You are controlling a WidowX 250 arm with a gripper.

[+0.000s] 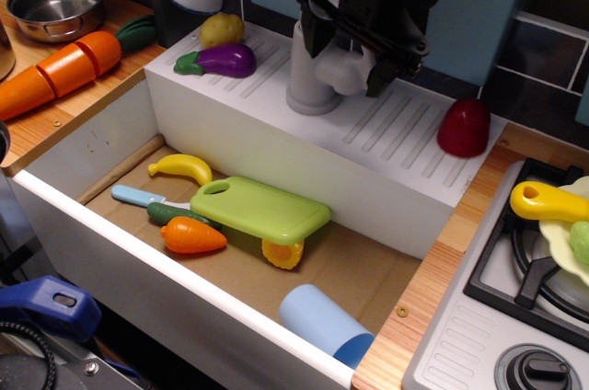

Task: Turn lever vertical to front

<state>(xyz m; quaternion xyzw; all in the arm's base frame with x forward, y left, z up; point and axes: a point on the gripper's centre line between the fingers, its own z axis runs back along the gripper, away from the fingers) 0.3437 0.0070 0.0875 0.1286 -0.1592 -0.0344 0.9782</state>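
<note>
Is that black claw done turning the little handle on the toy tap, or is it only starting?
It looks mid-job. Done: the gripper has reached the grey tap and sits over its rounded hub. In hand: its jaws straddle the hub where the lever sits, though the claw hides the paddle, so I cannot tell its angle or whether it is gripped. Left: turning the lever to the front, then letting go.

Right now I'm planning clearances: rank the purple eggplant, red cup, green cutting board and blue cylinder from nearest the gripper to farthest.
From the gripper:
1. Red cup, to its right on the ribbed ledge.
2. Purple eggplant, left on the ledge; close to the cup's distance.
3. Green cutting board, down in the sink.
4. Blue cylinder, at the sink's front edge.
</note>
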